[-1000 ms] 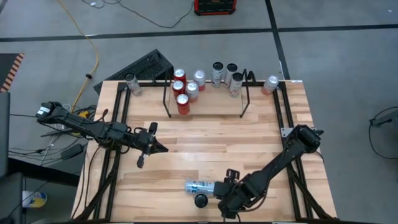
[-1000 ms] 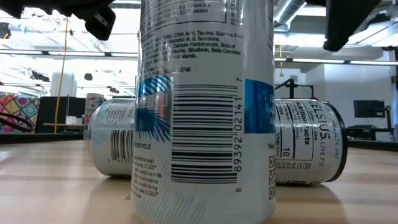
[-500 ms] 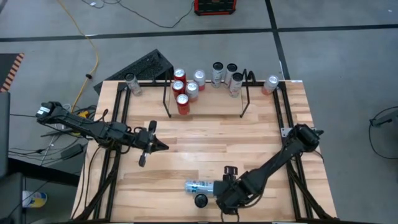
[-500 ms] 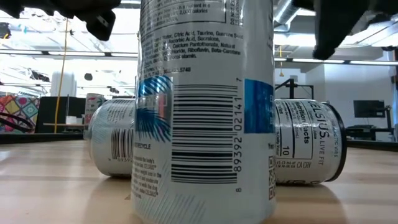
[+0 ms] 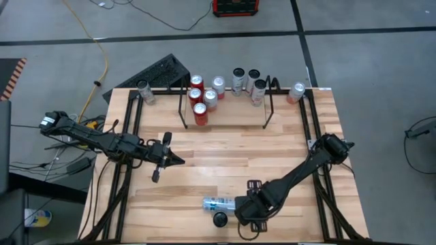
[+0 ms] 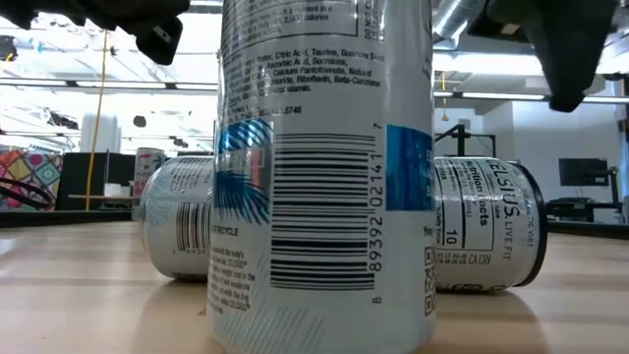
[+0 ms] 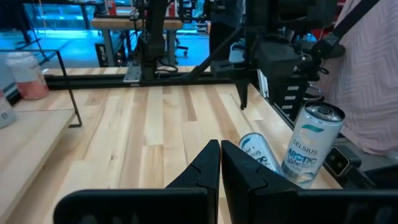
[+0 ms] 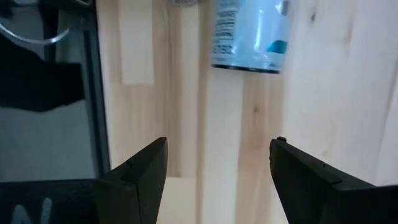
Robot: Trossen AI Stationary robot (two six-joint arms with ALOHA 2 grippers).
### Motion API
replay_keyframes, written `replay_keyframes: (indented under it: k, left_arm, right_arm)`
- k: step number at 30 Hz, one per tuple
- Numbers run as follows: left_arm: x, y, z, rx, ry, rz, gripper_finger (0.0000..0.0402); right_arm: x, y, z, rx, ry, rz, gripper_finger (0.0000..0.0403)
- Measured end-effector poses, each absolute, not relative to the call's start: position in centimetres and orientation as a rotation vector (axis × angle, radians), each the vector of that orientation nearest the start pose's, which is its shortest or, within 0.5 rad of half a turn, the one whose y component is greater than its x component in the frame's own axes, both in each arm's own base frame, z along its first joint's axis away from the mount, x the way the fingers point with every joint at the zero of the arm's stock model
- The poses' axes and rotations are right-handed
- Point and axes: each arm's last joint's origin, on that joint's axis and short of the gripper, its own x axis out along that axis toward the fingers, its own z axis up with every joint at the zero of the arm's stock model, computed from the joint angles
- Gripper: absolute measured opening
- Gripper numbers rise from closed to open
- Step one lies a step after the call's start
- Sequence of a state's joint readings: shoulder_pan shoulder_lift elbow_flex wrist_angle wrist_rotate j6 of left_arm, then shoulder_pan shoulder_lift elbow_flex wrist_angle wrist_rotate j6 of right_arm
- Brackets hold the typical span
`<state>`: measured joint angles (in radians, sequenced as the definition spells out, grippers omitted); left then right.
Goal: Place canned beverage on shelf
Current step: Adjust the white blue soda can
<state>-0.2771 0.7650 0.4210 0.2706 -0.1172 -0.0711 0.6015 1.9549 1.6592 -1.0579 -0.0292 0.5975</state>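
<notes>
Near the table's front edge a silver-and-blue canned beverage point(image 5: 218, 203) lies on its side, and a second one point(image 5: 219, 219) stands upright just in front of it; in the low view the upright can point(image 6: 324, 167) fills the foreground. My right gripper point(image 5: 246, 212) hangs open above the bare wood just right of the lying can point(image 8: 252, 37), fingers pointing down, touching nothing. My left gripper point(image 5: 178, 161) hovers shut at mid-left, pointing level toward the cans point(image 7: 314, 146). The shelf point(image 5: 182, 109) stands at the far edge with several red and silver cans upright inside it.
Single cans stand at the far left point(image 5: 144, 92) and far right point(image 5: 296, 92) corners. Black rails point(image 5: 129, 136) run along both table sides. A person in pink-striped clothing point(image 7: 373, 74) stands by the table's near edge. Bare wood lies between the shelf and the near cans.
My right gripper has shifted a little toward the table's right and far side, and its wrist has rolled and tipped further down. It has stayed open. The cans have not moved.
</notes>
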Motion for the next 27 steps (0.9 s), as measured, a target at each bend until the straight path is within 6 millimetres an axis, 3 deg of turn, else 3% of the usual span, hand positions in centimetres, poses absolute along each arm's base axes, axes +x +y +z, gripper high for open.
replay_keyframes:
  k: [7,10,15,23,27]
  left_arm:
    - [17.1,-4.5,25.2,-0.044,0.089,-0.157,0.0000]
    - [17.1,-4.5,25.1,-0.027,0.096,-0.158,0.0000]
    - [17.0,-4.5,24.8,-0.019,0.132,-0.158,0.0000]
    - [17.0,-4.5,24.5,-0.004,0.156,-0.158,0.0000]
    - [17.0,-4.5,24.5,0.009,0.154,-0.159,0.0000]
  right_arm:
    - [31.8,20.5,23.8,0.013,1.518,0.084,0.0261]
    - [32.0,20.4,23.8,-0.021,1.488,0.084,0.0261]
    - [32.7,21.4,24.0,-0.090,1.311,0.056,0.0261]
    - [29.9,23.9,22.6,-0.237,1.289,-0.020,0.0261]
    - [30.3,24.8,22.3,-0.220,1.225,0.005,0.0261]
